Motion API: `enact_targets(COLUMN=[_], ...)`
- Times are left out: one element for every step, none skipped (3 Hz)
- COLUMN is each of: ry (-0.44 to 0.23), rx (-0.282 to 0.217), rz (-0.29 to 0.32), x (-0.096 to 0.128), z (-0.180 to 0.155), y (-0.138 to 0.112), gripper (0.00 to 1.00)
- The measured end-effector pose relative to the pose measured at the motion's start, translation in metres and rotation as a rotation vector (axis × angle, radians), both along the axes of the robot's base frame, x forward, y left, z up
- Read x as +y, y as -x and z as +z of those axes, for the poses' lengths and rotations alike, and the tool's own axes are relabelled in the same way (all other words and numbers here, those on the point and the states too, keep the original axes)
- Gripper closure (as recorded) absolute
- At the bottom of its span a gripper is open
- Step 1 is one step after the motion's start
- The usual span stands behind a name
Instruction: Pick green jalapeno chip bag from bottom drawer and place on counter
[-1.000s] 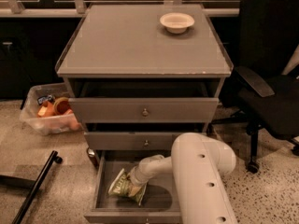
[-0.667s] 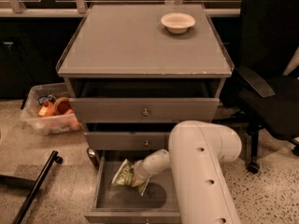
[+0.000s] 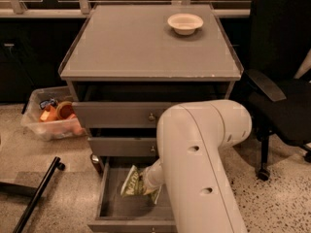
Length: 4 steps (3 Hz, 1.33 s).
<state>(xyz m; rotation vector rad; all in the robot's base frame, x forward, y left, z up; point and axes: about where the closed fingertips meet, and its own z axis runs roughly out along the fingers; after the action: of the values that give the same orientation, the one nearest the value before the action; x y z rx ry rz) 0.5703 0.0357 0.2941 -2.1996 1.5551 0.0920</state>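
A cream bowl (image 3: 185, 23) sits near the back right corner of the counter (image 3: 136, 47). Below it, the top drawer (image 3: 112, 114) and the middle drawer (image 3: 121, 146) each carry a small knob. On the speckled floor (image 3: 286, 208) left of the cabinet stands a clear plastic bin (image 3: 34, 127) holding orange items (image 3: 63, 111). A black pole (image 3: 36, 198) lies slantwise at the lower left. A black office chair (image 3: 282, 81) stands to the right, one caster (image 3: 263, 174) showing.

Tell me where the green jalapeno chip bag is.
Camera view, low centre-left: the green jalapeno chip bag is held in the gripper, being lifted above the open bottom drawer.
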Motion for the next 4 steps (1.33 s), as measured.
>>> enact_targets(ry=[0.081, 0.170, 0.279, 0.275], rx=[0.066, 0.127, 0.163, 0.158], rz=[0.066, 0.141, 0.194, 0.197], x=[-0.015, -0.024, -0.033, -0.034], z=[0.022, 0.049, 0.089, 0.091], y=[0.051, 0.088, 0.108, 0.108], gripper=[1.00, 1.00, 1.00, 1.00])
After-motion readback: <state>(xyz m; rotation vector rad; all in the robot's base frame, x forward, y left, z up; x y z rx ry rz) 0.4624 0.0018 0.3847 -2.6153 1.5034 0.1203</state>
